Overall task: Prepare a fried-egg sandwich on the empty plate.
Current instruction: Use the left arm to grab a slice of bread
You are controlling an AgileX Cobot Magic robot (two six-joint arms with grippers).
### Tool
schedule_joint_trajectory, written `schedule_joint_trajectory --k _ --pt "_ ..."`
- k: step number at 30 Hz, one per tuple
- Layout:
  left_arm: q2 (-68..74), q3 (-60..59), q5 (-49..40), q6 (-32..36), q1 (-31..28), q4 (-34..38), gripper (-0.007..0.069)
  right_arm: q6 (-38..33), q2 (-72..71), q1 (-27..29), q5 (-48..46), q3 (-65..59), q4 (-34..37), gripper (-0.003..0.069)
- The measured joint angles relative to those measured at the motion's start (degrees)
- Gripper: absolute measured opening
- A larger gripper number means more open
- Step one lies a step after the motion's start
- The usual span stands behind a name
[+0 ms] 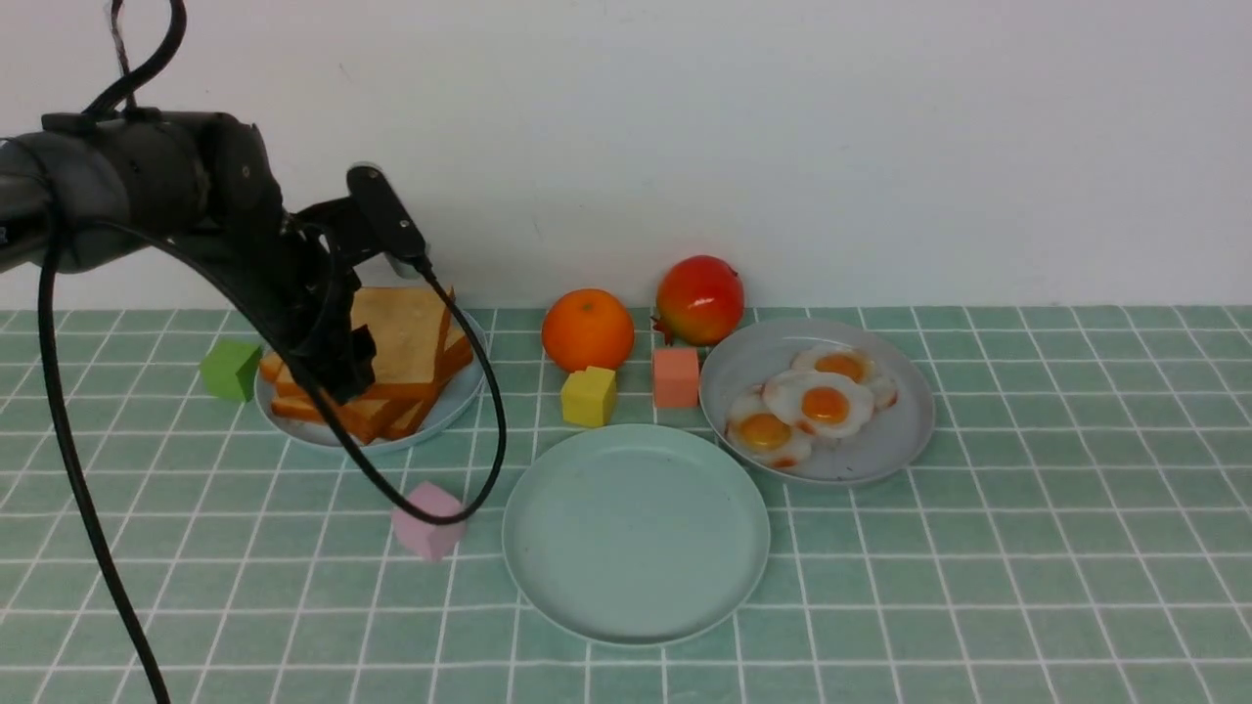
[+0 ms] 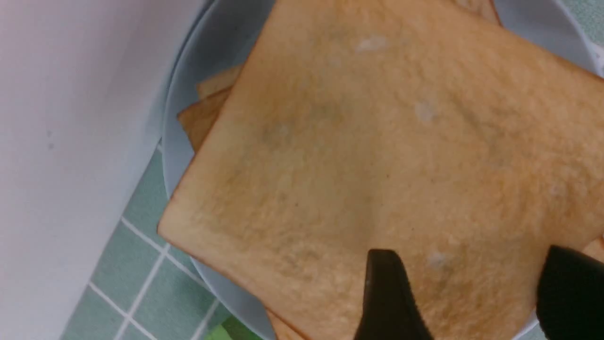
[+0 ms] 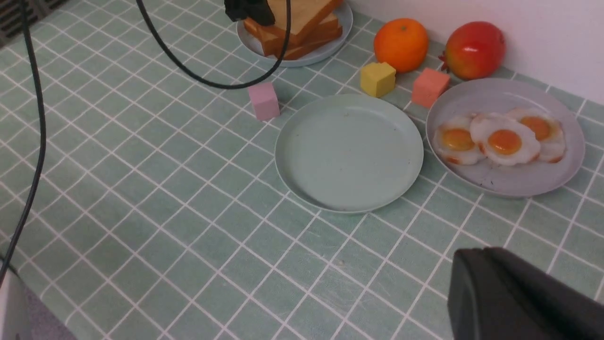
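Several toast slices [image 1: 406,332] lie stacked on a pale blue plate [image 1: 460,396] at the back left. My left gripper [image 1: 344,370] hangs at the near-left edge of the stack. In the left wrist view this gripper [image 2: 476,288] is open, its two black fingers [image 2: 391,297] spread over the top toast slice [image 2: 377,141], holding nothing. The mint-green empty plate [image 1: 636,533] sits bare in the middle. Three fried eggs [image 1: 822,403] overlap on a grey plate [image 1: 900,430] to its right. My right gripper [image 3: 476,257] is shut, empty, above the cloth, far from the plates.
Behind the empty plate are an orange [image 1: 587,330], a red fruit [image 1: 699,299], a yellow cube [image 1: 589,395] and a salmon cube [image 1: 676,376]. A pink cube [image 1: 428,520] lies left of it, and a green cube [image 1: 231,369] left of the toast. The left arm's cable [image 1: 494,430] loops low.
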State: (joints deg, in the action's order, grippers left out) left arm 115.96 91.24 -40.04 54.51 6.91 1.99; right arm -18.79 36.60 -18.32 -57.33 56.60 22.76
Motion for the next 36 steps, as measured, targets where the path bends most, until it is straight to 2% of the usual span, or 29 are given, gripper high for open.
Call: schedule_joint_trajectory --k 4,18,26,31,33,35,36 --pt "-0.74 0.00 -1.27 1.77 0.23 -0.15 0.0424 0.00 0.00 0.00 0.26 0.00 0.00 0.0014" --pt "-0.06 0.12 -3.14 16.58 0.49 0.04 0.0424 -0.20 0.00 0.00 0.38 0.06 0.00 0.0025" --pt "1.84 0.12 -1.53 16.30 0.60 -0.01 0.0413 -0.20 0.00 0.00 0.38 0.06 0.00 0.0030" --pt "1.83 0.30 -2.10 14.83 0.60 -0.21 0.0289 -0.20 0.00 0.00 0.38 0.06 0.05 0.0032" --pt "1.83 0.30 -2.85 14.83 0.60 -0.21 0.0205 -0.20 0.00 0.00 0.38 0.06 0.05 0.0034" --pt "1.83 0.30 -3.35 14.83 0.60 -0.21 0.0157 -0.20 0.00 0.00 0.32 0.06 0.05 0.0035" --pt "1.76 0.30 -4.04 14.83 0.60 -0.21 0.0087 -0.20 0.00 0.00 0.19 0.06 0.05 0.0036"
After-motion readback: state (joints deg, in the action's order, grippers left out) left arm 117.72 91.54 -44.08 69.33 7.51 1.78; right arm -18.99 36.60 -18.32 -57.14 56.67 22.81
